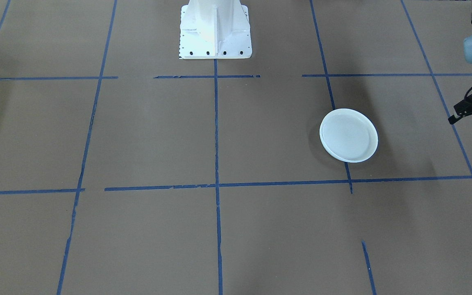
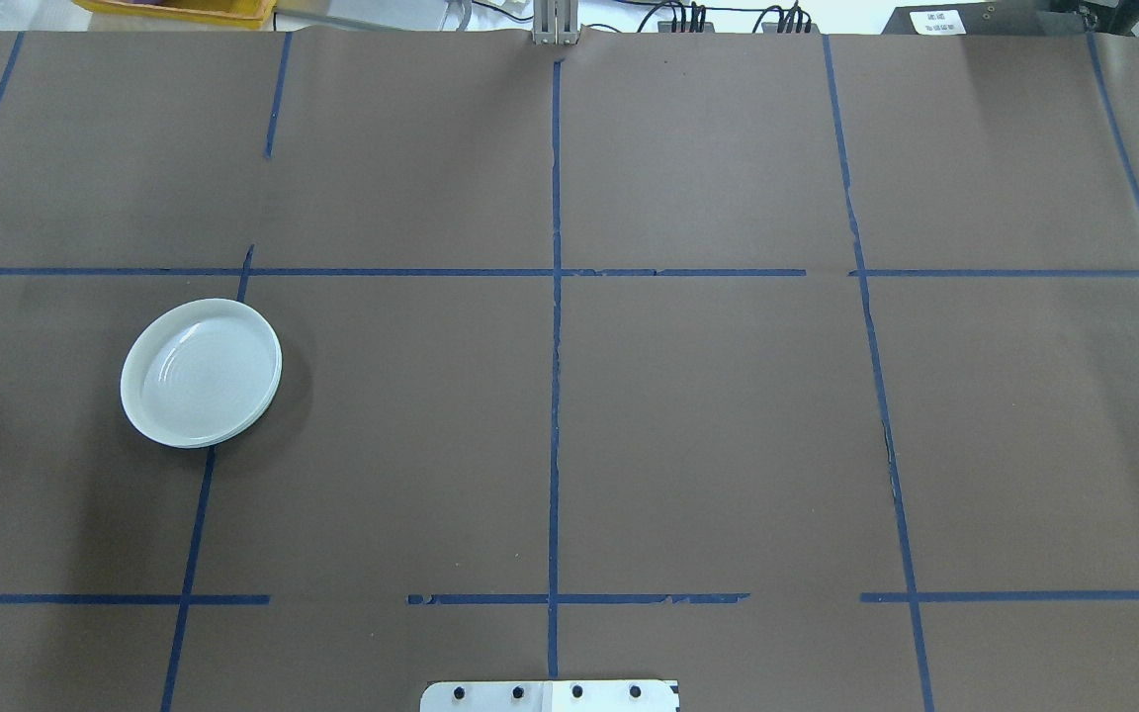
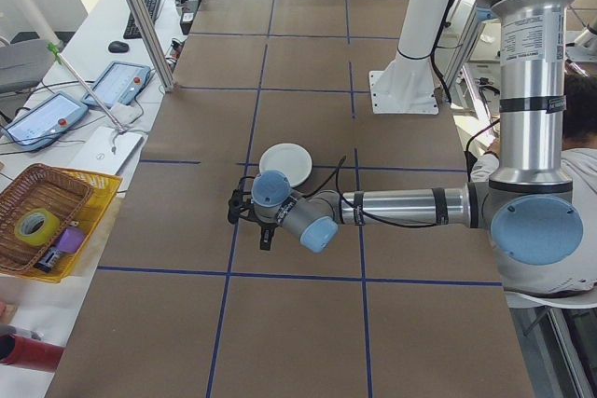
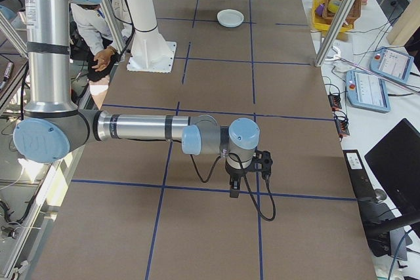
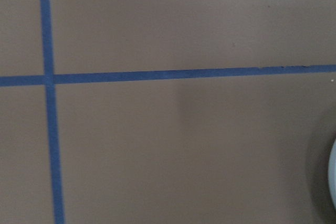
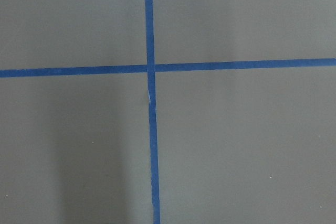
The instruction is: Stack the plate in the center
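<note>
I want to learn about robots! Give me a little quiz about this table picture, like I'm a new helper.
1. True or false: the left hand is touching the pile of plates.
2. What does the pile of plates lie across? A) a tape line B) a yellow basket C) the robot's white foot
3. Fill in: the tape lines on the brown table are coloured ____.

Key: 1 false, the hand is off to the side, apart from the plates. 2 A. 3 blue.
</note>
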Tool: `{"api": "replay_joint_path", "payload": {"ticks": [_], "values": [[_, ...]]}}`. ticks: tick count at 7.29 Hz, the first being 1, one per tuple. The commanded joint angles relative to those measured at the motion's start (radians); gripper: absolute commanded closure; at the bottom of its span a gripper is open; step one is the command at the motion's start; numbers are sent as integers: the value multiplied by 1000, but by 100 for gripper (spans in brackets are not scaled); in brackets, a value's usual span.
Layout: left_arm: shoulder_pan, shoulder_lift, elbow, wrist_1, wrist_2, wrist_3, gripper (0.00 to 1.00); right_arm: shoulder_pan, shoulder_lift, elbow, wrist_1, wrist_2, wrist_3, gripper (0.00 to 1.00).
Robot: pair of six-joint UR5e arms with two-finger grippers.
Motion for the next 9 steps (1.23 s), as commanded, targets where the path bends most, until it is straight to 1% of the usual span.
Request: {"api": "replay_joint_path", "payload": {"ticks": [1,2,3,6,7,9], "values": [[-104,-5,-85,318,7,271,0,0,0,0,0,1,0,0],[-150,-8,-123,435,8,362,0,2,0,0,0,-1,0,0],[-185,-9,-128,480,8,425,0,2,0,0,0,1,0,0],[-262,-12,-116,505,5,432,0,0,0,0,0,1,-2,0],[-273,-35,-113,505,5,417,0,0,0,0,0,-1,0,0],[-273,-26,-119,493,5,418,0,0,0,0,0,-1,0,0]]}}
